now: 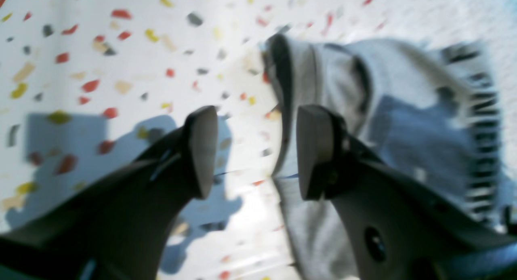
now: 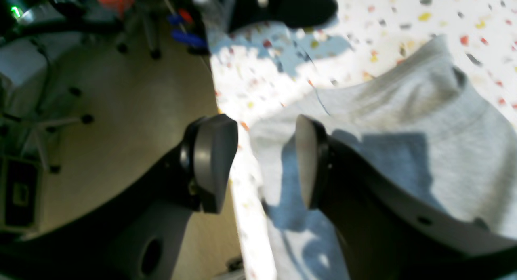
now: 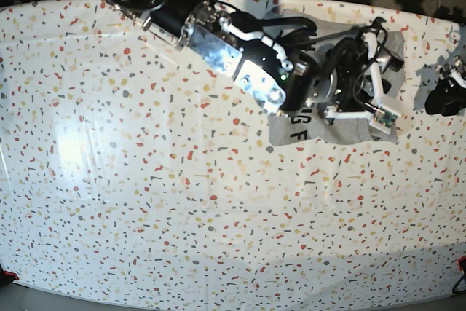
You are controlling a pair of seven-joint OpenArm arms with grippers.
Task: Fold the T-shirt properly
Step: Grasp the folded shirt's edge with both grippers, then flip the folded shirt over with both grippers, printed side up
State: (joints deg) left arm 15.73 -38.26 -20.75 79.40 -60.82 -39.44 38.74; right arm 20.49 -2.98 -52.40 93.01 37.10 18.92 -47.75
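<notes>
T-shirt [image 3: 342, 130], light heather-grey, lies folded into a compact bundle at the far right part of the terrazzo-pattern tabletop [image 3: 145, 202], near the far edge. Black block letters ("G", "F") are visible on its near-left portion in the base view; the rest of the print is hidden by the arm.

Right arm [image 3: 211, 38]: reaches in from upper left of the base view across the table; wrist and gripper sit over the T-shirt [image 2: 404, 122]. Right gripper [image 2: 266, 163]: jaws apart, nothing between the pads. One pad is over the grey fabric, the other over the table edge w/ the floor [image 2: 121, 110] beyond. Contact w/ the fabric cannot be determined. Fabric in this view shows a folded edge and a ribbed band; the tabletop [image 2: 363, 29] lies beyond it.

Left gripper [image 1: 256, 150]: jaws partly open, empty. It sits beside the T-shirt [image 1: 404, 110], w/ one finger [image 1: 202, 150] over bare tabletop [image 1: 121, 49] and the other at the fabric's edge. View is blurred; black lettering shows as dark stripes along the far side of the bundle. In the base view the left arm [image 3: 445, 92] appears only as a dark part at the right edge, apart from the garment.

Shadows of both grippers fall on fabric and table.
</notes>
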